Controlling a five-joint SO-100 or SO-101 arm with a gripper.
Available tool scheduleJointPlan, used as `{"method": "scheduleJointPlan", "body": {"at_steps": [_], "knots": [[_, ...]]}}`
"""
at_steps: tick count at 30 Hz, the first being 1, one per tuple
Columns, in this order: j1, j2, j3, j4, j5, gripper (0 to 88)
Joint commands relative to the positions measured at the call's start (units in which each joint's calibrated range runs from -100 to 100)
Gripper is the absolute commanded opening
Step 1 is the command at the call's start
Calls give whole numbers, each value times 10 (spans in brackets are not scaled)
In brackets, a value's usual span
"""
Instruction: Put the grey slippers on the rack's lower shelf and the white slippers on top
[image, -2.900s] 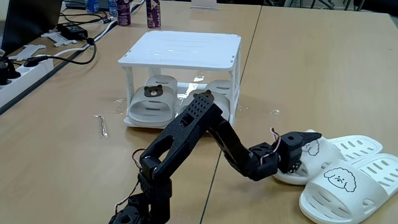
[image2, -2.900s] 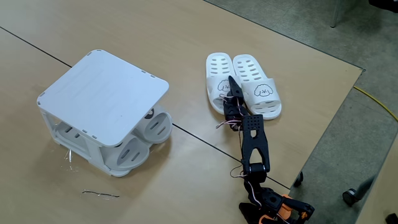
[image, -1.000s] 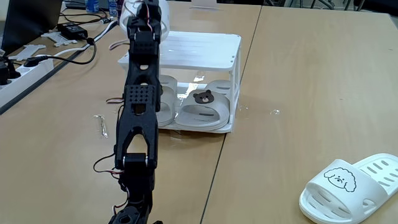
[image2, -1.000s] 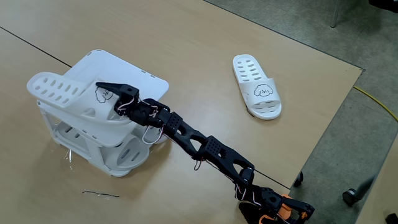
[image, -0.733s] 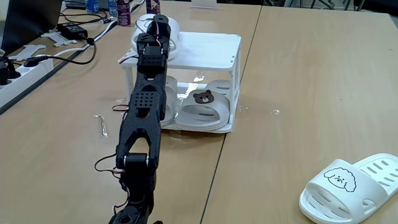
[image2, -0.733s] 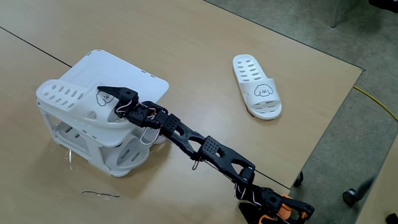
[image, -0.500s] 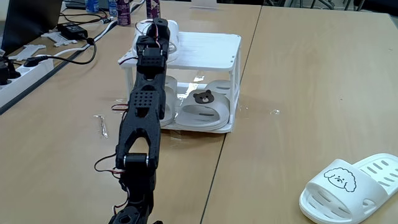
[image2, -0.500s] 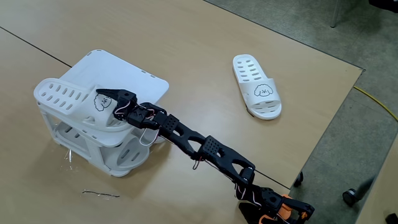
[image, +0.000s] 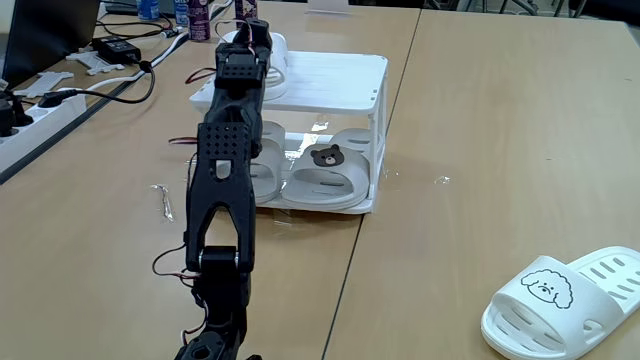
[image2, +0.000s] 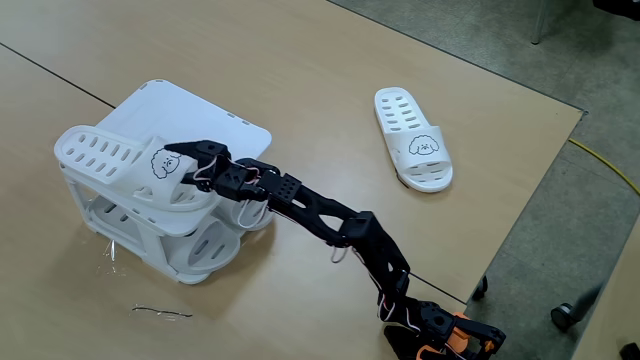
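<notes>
Light wood table (image2: 330, 120) in an office-type room, cables at the far left edge in a fixed view. Left to right in the higher fixed view: rack (image2: 215, 125) w/ one of the white slippers (image2: 125, 168) lying flat on its solid top, near the rack's left edge, long axis running up-left to down-right, heel end overhanging a bit. Grey slippers (image: 325, 170) sit on the lower shelf (image: 345, 203). The gripper (image2: 183, 155) is right at the slipper's dog-face strap, fingers look parted, seemingly no firm clamp. Well apart to the right lies the other white slipper (image2: 412, 138), heel pointing up-left, on bare table. Judgement: next pick lies right of the gripper, across the arm's base line; a long swing back is needed.
</notes>
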Motion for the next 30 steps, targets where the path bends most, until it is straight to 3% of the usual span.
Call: {"method": "scheduleJointPlan", "body": {"at_steps": [1,9,12,14,24,30], "knots": [[-11,-186,130,-9,4,261],[8,-447,376,-10,4,253],[41,-526,415,-11,4,94],[69,-566,453,-21,4,44],[227,-728,1148,-608,4,45],[315,-653,1347,-725,4,46]]}}
